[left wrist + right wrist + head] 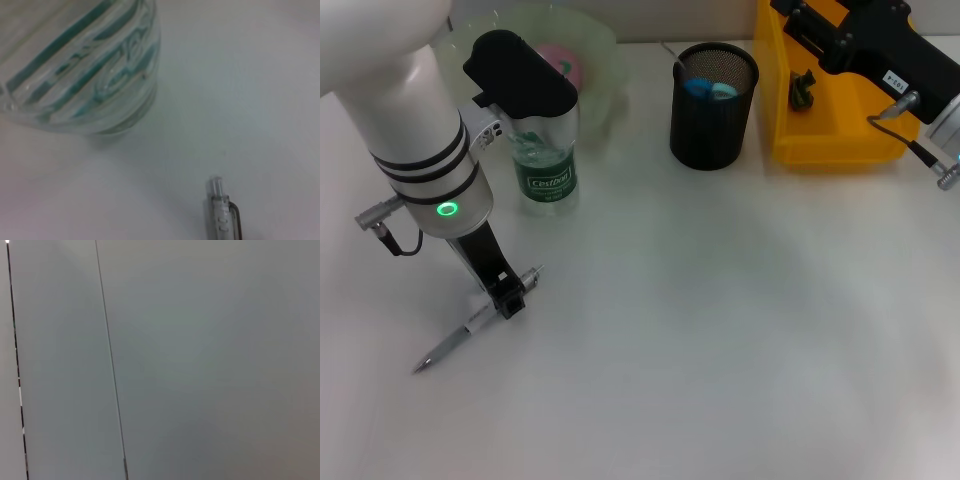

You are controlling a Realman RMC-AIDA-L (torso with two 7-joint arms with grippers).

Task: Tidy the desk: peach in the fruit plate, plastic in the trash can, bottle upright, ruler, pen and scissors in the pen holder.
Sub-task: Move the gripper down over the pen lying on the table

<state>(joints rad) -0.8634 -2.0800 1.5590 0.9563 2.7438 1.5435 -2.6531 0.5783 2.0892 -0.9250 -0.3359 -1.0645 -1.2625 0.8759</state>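
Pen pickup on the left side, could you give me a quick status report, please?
Left gripper down at the pen, which lies flat on the desk. Right gripper parked above yellow bin. Bottle upright close behind.

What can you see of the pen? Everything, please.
The pen is a slim, clear-and-silver click type with a metal clip and a push button. It lies flat on the white desk, slanted, tip toward the near edge, in front of the upright bottle. The left pincer is down near its button end; whether it grips is unclear.
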